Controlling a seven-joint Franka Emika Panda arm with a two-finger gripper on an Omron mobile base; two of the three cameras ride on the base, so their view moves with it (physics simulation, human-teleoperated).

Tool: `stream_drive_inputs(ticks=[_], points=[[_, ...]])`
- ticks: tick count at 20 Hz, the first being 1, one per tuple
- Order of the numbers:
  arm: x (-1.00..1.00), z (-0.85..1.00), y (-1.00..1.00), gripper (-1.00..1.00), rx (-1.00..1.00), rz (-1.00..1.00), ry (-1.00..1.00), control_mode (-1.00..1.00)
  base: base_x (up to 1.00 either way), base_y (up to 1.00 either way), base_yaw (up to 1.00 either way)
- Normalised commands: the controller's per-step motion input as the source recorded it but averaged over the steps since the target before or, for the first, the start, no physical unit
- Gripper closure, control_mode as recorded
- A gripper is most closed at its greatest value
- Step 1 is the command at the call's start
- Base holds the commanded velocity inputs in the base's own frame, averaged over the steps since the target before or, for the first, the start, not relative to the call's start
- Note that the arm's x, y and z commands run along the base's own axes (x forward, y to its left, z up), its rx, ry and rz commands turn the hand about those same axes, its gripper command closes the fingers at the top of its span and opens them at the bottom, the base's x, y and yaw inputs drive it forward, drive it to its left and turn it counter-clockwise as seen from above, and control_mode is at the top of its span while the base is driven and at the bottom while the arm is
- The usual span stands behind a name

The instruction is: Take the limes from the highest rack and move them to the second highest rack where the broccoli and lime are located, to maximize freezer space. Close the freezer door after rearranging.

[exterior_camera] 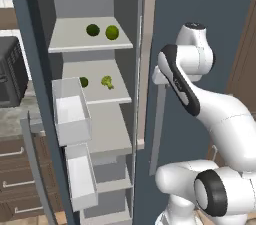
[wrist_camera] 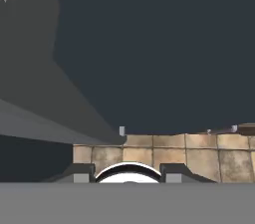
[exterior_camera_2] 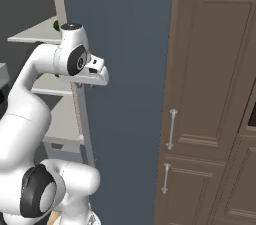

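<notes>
1. Grey shelves fill the tall open freezer (exterior_camera: pixel 92 134); its dark slate door (exterior_camera: pixel 30 94) stands swung out to the left, carrying two clear plastic door bins (exterior_camera: pixel 72 114).
2. On the highest rack (exterior_camera: pixel 90 44) lie two round limes side by side but apart: a dark green lime (exterior_camera: pixel 93 30) to the left and a brighter green lime (exterior_camera: pixel 112 32) to the right.
3. One shelf down, the second highest rack (exterior_camera: pixel 100 94) holds a third small dark lime (exterior_camera: pixel 83 82) and, just to its right, a little green broccoli floret (exterior_camera: pixel 107 82).
4. White and dark-jointed, the robot arm (exterior_camera: pixel 200 99) rises right of the freezer in front of the closed slate-blue door panel (exterior_camera_2: pixel 125 94), well clear of both racks.
5. Seen from the hand, the gripper (wrist_camera: pixel 129 174) looks down at tan floor tiles (wrist_camera: pixel 189 153); its two dark finger tips (wrist_camera: pixel 79 173) stand well apart, with nothing between them.
6. Brown wooden cabinet doors (exterior_camera_2: pixel 215 94) with slim metal handles (exterior_camera_2: pixel 172 129) stand to the right.
7. Left of the freezer, a black appliance (exterior_camera: pixel 11 71) sits on a grey surface (exterior_camera: pixel 12 119).
</notes>
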Motion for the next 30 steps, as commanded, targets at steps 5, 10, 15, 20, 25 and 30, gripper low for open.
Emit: stream_drive_inputs(ticks=[5,10,15,20,25,30], points=[[-0.04,0.00,0.00,-1.00,0.00,0.00,-0.05,1.00,-0.37,0.00,0.01],[0.00,0.00,0.00,-1.00,0.00,0.00,0.00,1.00,-0.53,0.08,0.31],[0.00,0.00,0.00,-1.00,0.00,0.00,0.00,1.00,-0.02,0.30,0.42],[0.00,0.00,0.00,-1.00,0.00,0.00,0.00,1.00,0.00,0.06,0.48],[0.00,0.00,0.00,-1.00,0.00,0.00,0.00,1.00,0.41,-0.03,0.29],[0.00,0.00,0.00,-1.00,0.00,0.00,0.00,1.00,0.62,-0.01,0.20]])
